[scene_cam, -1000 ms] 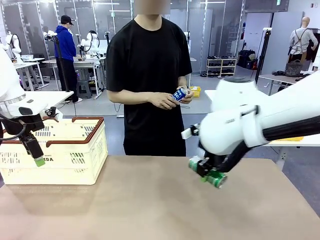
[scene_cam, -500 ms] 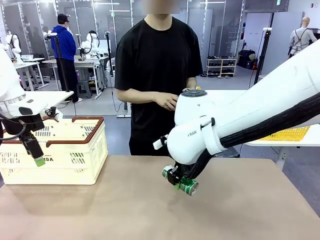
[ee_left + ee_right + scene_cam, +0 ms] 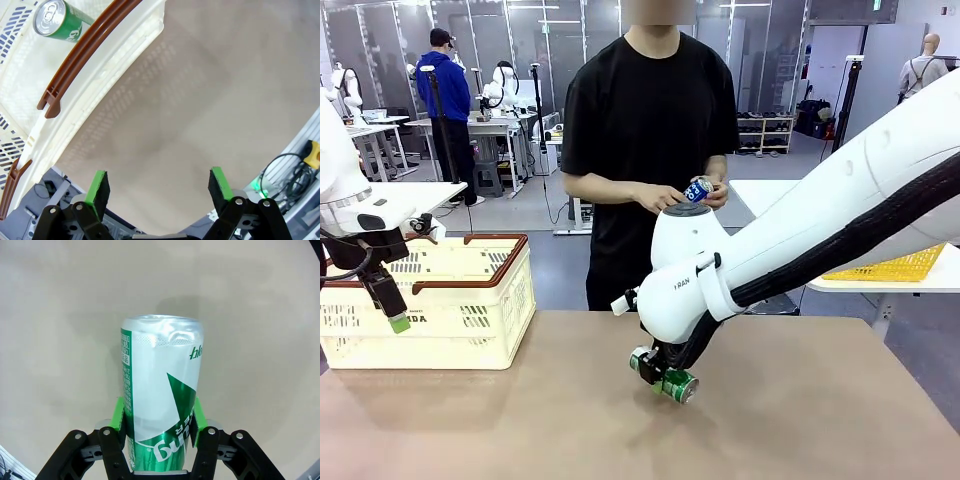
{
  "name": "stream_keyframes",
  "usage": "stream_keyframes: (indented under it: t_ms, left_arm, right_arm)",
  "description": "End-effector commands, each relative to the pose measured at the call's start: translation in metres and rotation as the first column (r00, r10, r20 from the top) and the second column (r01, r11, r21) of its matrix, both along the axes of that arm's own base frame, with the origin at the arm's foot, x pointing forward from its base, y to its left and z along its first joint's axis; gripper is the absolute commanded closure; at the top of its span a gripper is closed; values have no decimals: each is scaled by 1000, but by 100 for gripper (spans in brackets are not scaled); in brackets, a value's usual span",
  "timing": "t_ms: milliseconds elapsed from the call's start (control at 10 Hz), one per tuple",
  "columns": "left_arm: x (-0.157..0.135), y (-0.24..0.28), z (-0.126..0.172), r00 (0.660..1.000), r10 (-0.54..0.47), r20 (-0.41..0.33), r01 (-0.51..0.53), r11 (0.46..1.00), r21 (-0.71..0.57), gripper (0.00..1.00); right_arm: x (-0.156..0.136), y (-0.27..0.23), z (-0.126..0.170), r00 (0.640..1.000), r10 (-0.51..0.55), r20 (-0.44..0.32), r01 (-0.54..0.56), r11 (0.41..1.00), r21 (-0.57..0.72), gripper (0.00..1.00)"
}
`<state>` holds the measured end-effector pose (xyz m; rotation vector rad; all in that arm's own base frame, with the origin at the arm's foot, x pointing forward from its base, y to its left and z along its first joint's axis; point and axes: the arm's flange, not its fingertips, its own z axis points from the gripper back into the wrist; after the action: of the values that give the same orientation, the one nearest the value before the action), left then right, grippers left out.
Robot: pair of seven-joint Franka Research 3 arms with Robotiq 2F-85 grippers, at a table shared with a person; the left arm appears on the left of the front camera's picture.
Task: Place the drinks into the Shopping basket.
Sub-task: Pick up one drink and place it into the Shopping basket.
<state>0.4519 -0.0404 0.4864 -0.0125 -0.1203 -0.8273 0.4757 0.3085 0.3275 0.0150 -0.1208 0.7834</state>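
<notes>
The green can (image 3: 160, 405) is lying sideways in the grip, low over the middle of the desk (image 3: 820, 400). It is well apart from the Shopping basket (image 3: 470, 310), which is standing at the desk's left end. The right fingers (image 3: 118, 415) are pressing on the can's body from both sides, closed firmly on it. Whether the can is touching the desk, the pictures are not showing clearly.

A second green can (image 3: 59, 21) is already standing inside the basket, so that part seems done. A blue can (image 3: 699, 189) is resting in the hands of the person (image 3: 650, 120) at the far side, not yet in the basket. The task is therefore looking about partway: one drink in, one in the grip, at least one waiting.

The left fingers (image 3: 98, 187) are standing wide open and holding nothing, hanging just beside the basket's near wall.

The gripped can is slim, green and white, with a green triangle and white lettering. Its far end is silver, and the metal near that end seems slightly dented.
</notes>
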Motion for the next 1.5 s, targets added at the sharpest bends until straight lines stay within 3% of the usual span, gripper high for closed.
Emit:
stream_keyframes:
  t_ms: [0,500,600,700,800,1100,1400]
  left_arm:
    - [1,1,1,1000,0,10,0,1000,-2,0]
    - [1,1,1,1000,0,10,0,1000,-2,0]
    - [1,1,1,1000,0,10,0,1000,-2,0]
    - [1,1,1,1000,0,10,0,1000,-2,0]
    - [1,1,1,1000,0,10,0,1000,-2,0]
    - [1,1,1,1000,0,10,0,1000,-2,0]
    - [1,1,1,1000,0,10,0,1000,-2,0]
  right_arm:
    - [6,11,-11,999,-20,31,20,1000,17,86]
    - [4,18,-31,1000,14,23,-14,1000,-6,86]
    - [2,19,-31,999,31,16,-31,999,-22,27]
    - [0,20,-32,999,47,22,-46,999,-26,22]
    - [0,20,-30,998,56,28,-55,998,-33,7]
    - [-1,20,-20,996,82,38,-78,993,-91,0]
    - [-11,23,28,984,149,98,-134,981,-144,0]
